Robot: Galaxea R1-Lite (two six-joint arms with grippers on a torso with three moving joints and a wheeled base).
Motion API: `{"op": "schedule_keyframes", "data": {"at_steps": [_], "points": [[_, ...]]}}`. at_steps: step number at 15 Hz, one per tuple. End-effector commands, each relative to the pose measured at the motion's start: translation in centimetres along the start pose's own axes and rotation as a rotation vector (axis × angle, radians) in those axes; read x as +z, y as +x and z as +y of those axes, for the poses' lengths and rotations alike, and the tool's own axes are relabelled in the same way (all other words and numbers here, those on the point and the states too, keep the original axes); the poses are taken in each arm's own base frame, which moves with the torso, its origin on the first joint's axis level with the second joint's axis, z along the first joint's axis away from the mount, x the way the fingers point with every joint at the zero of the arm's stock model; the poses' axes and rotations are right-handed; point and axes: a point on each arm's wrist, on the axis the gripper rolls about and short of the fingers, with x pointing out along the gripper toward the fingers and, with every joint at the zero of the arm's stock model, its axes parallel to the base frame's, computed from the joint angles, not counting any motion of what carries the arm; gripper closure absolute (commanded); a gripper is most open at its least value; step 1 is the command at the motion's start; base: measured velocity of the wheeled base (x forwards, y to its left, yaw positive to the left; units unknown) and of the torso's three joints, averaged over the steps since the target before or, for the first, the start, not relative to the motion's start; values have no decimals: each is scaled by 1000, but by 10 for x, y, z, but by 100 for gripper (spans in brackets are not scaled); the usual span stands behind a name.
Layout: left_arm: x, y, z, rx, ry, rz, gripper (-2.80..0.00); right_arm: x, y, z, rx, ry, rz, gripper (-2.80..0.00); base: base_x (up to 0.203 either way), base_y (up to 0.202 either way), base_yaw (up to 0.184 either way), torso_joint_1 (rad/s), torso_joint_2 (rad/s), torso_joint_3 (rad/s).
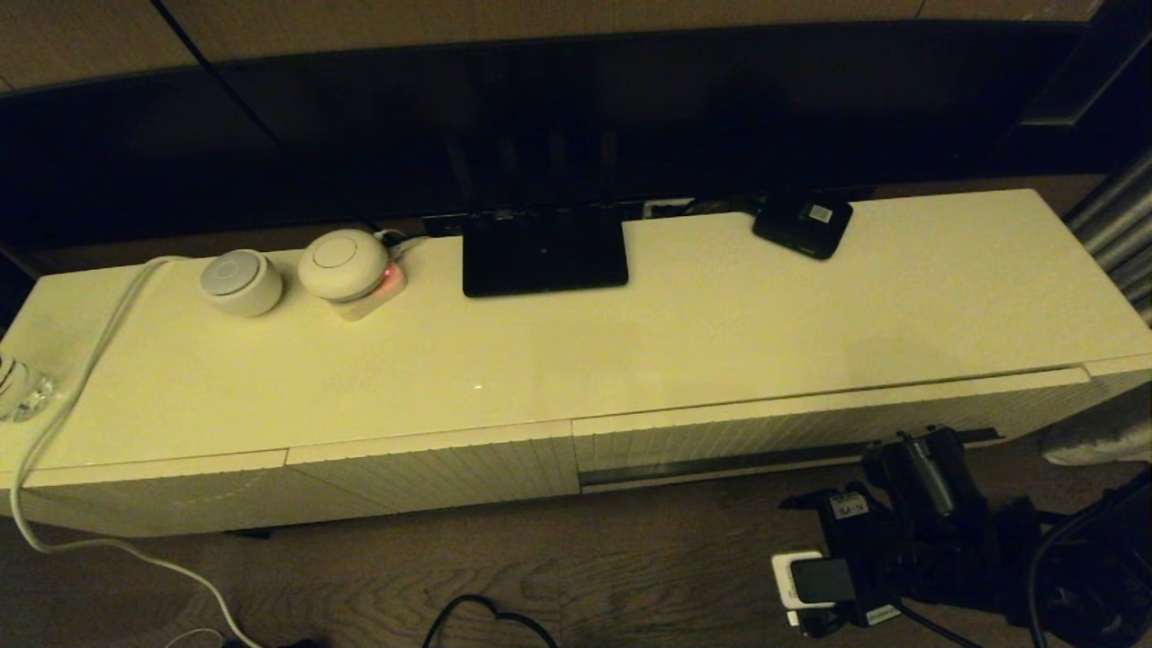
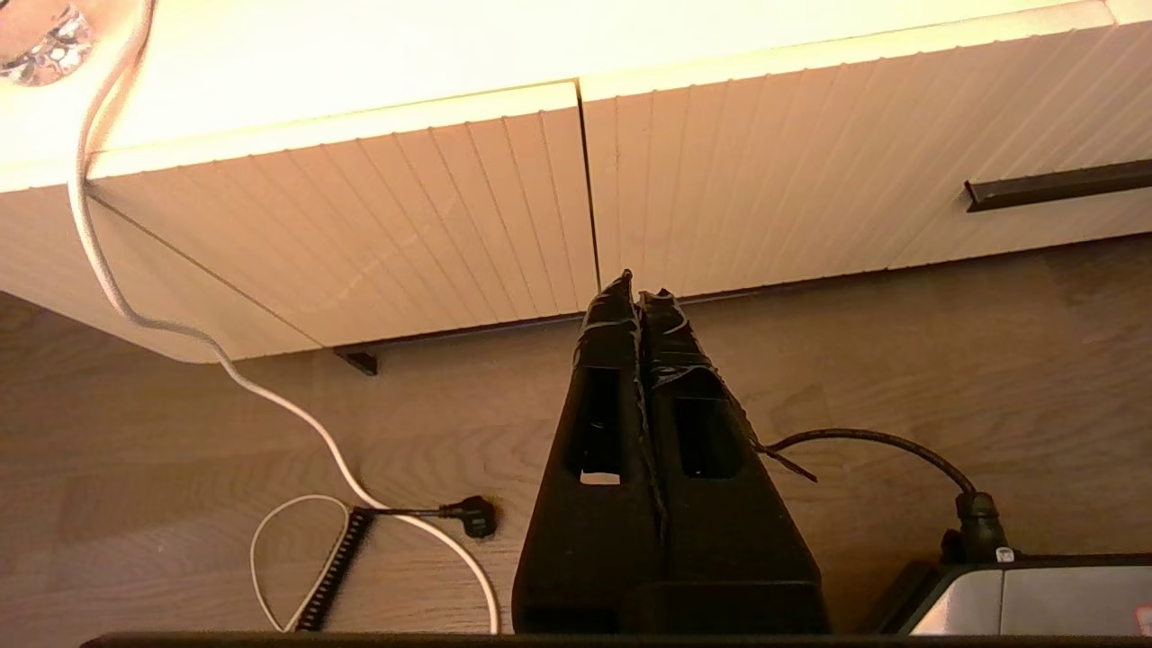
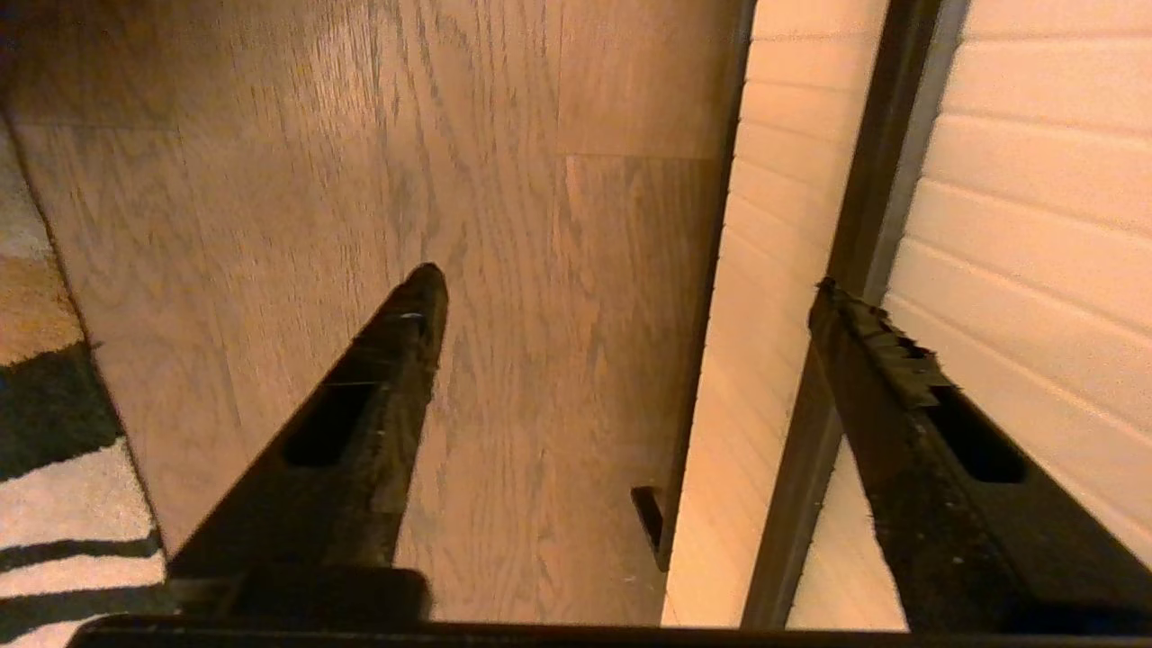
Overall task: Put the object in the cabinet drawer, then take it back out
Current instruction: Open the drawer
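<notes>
right wrist view: right hand (image 3: 630, 288) wide open beside the closed cabinet drawer (image 3: 1035, 225)

The cabinet drawer (image 1: 810, 432) is closed, so its interior is hidden. In the head view the right gripper (image 1: 909, 450) merges with dark arm hardware, its fingers indistinct. A glass object (image 1: 22, 387) is cut off at the left edge. The label on the small black box (image 1: 803, 222) is too small to read.

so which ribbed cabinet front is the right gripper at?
The wide drawer front on the robot's right, the only one with a long dark slot. The open right gripper is at that slot; the shorter fronts are plain.
</notes>
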Motion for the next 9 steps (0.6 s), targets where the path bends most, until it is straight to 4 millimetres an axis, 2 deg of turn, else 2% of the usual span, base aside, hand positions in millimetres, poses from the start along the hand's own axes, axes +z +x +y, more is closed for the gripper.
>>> {"op": "schedule_keyframes", "data": {"at_steps": [1,4,9], "points": [[-1,0,0,0,0,3,0,-2,10,2,19,-4,5,-280,0,0,0,0,0,0],[-1,0,0,0,0,3,0,-4,24,1,-18,-1,4,-280,0,0,0,0,0,0],[-1,0,0,0,0,3,0,-10,37,-2,-48,10,15,-280,0,0,0,0,0,0]]}}
